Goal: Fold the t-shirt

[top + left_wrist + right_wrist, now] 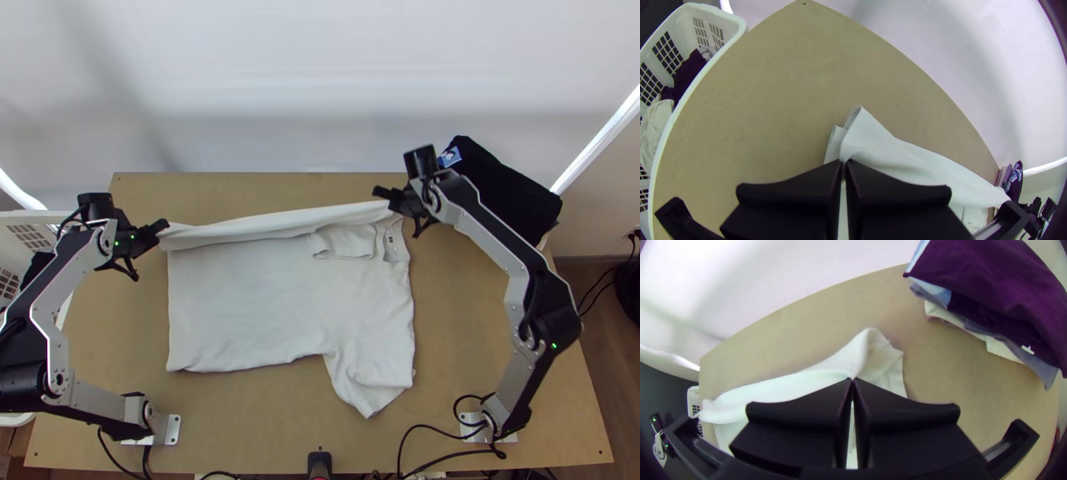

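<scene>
A white t-shirt lies on the table with its far edge drawn up into a long band between the grippers; one sleeve spreads toward the near side. At the band's left end, my left gripper is shut on the cloth. My right gripper pinches the other end, near the collar. In the left wrist view, the left gripper closes on a corner of the t-shirt. Seen from the right wrist, the right gripper grips the t-shirt, a pointed fold standing just beyond its fingertips.
A stack of dark and light folded clothes sits at the table's far right corner. A white basket holding some clothes stands at the left side. Bare table lies along the near edge, with cables toward the right.
</scene>
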`<state>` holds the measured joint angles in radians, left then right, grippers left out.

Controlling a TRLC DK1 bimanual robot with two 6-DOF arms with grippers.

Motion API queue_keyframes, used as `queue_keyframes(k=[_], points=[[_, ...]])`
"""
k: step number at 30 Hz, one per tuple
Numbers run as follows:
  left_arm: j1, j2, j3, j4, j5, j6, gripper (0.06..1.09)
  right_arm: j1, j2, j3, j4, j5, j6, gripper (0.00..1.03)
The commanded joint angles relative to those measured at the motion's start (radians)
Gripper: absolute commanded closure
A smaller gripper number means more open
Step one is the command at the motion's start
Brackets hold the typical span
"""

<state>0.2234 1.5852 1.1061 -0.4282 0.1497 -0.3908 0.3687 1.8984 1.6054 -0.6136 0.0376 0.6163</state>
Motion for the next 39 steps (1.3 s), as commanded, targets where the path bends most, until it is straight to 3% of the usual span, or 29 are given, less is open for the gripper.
queue_keyframes(k=[1, 15, 17, 21, 24, 26, 32, 39], points=[[-0.004, -0.044, -0.054, 0.016, 0.008, -0.025, 1.05, 0.021, -0.081, -0.122, 0.068, 0.016, -0.007, 1.0], [-0.029, -0.172, -0.207, 0.005, 0.008, -0.029, 1.03, 0.026, -0.125, -0.269, 0.109, 0.024, 0.002, 0.99], [-0.03, -0.191, -0.224, -0.014, 0.008, -0.031, 0.88, 0.026, -0.133, -0.275, 0.109, 0.025, 0.0, 0.95], [-0.035, -0.225, -0.253, -0.046, 0.047, -0.014, 0.4, 0.022, -0.182, -0.308, 0.107, 0.033, 0.002, 0.73], [-0.033, -0.24, -0.25, -0.063, 0.054, 0.015, 0.21, 0.012, -0.231, -0.337, 0.107, 0.031, 0.002, 0.54], [-0.019, -0.245, -0.242, -0.07, 0.056, 0.035, 0.18, -0.002, -0.271, -0.354, 0.107, 0.031, 0.0, 0.47], [0.011, -0.315, -0.226, -0.106, 0.067, 0.063, 0.18, -0.008, -0.441, -0.42, 0.029, 0.01, 0.005, 0.4], [0.01, -0.442, -0.195, -0.231, 0.083, 0.144, 0.18, 0.049, -0.573, -0.432, -0.328, -0.013, 0.063, 0.4]])
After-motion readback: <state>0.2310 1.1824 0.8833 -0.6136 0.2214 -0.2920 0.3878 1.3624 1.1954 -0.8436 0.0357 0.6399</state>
